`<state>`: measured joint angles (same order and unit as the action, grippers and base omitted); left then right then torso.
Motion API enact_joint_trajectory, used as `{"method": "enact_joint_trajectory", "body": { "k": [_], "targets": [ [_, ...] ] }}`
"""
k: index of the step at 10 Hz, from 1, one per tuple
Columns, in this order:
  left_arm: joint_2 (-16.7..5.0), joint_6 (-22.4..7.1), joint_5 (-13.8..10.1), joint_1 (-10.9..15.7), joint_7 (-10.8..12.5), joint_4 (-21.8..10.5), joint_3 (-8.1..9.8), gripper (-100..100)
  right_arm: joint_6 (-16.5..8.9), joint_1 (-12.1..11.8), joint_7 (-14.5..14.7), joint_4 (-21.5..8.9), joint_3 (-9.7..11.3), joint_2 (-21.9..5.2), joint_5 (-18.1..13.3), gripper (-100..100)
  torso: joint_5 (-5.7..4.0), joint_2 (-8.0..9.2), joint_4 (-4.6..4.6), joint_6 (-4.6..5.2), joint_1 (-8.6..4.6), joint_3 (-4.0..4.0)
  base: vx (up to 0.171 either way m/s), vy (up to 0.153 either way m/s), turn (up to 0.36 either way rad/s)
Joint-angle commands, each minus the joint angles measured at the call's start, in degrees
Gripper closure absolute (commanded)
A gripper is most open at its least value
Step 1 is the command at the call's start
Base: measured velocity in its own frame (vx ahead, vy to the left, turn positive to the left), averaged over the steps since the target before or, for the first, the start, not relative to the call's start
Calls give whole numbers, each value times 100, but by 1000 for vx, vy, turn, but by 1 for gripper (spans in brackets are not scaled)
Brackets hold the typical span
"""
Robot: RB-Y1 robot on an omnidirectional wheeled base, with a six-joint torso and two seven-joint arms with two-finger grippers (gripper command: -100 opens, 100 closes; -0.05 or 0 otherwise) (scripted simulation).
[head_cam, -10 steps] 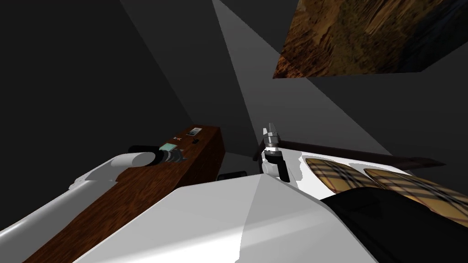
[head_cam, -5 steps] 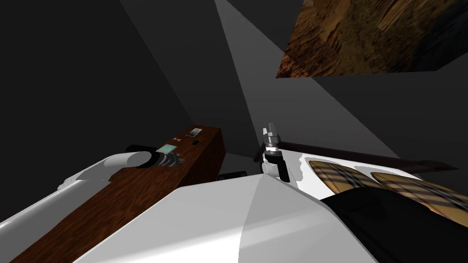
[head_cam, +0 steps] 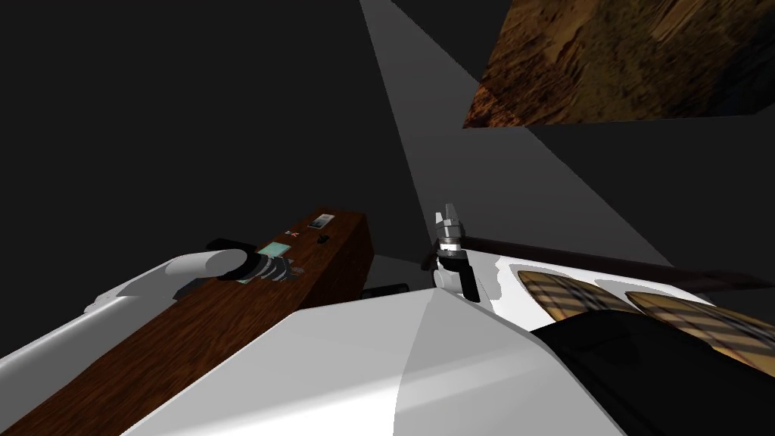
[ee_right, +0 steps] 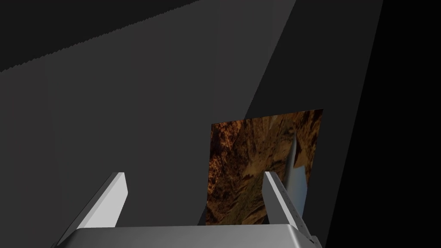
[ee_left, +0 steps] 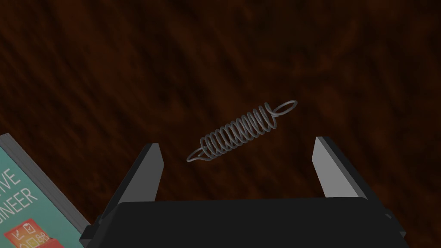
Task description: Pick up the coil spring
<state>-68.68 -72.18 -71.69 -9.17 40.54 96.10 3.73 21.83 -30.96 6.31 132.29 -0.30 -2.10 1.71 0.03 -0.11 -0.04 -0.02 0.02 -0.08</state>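
Two fingers of the left gripper (ee_left: pixel 241 170) stand spread over the wooden top (ee_left: pixel 107 64), the coil spring (ee_left: pixel 241 131) lying slantwise just beyond their tips, touching neither, bare wood around it. A teal book (ee_left: pixel 21 202) beside them is cut off. Farther, near the top's end edge, small items (head_cam: pixel 322 219) are too tiny to name. The right gripper (head_cam: pixel 449 216) is also spread.

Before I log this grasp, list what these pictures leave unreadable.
Teal book: title cut off by the left wrist view's edge.
Small items at the wooden top's far end, head view: too small to name.
Coil spring: open jaws' height above it unreadable, left wrist view.
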Motion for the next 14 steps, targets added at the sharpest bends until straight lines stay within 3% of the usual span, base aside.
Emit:
{"method": "enact_joint_trajectory", "body": {
  "k": [1,2,3,4,5,14],
  "targets": [
    [0,0,0,0,0,0,0,0,0,0,0,0,0,0,0,0,0,0,0,0,0,0,6,1,0],
    [61,-35,-17,-5,-288,-160,86,-100,0,0,0,0,0,0,0,0,-1,10,3,0,-2,6,55,-34,121],
    [61,-35,-17,-5,-309,-160,86,-100,0,-1,0,0,0,0,0,0,-2,0,1,-4,-13,2,67,-57,78],
    [122,-73,-35,-11,-542,-319,172,-100,0,0,0,0,0,1,0,0,-5,-5,-1,0,-22,-2,84,-63,141],
    [122,-73,-35,-11,-616,-319,172,-100,0,-1,0,0,0,1,0,0,-6,-11,-2,-4,-25,-6,70,-49,64],
    [426,-261,-123,-40,-2022,-1115,602,-100,0,0,0,0,1,0,0,0,-6,-4,-1,2,-23,-2,68,-60,96]
  ]
}}
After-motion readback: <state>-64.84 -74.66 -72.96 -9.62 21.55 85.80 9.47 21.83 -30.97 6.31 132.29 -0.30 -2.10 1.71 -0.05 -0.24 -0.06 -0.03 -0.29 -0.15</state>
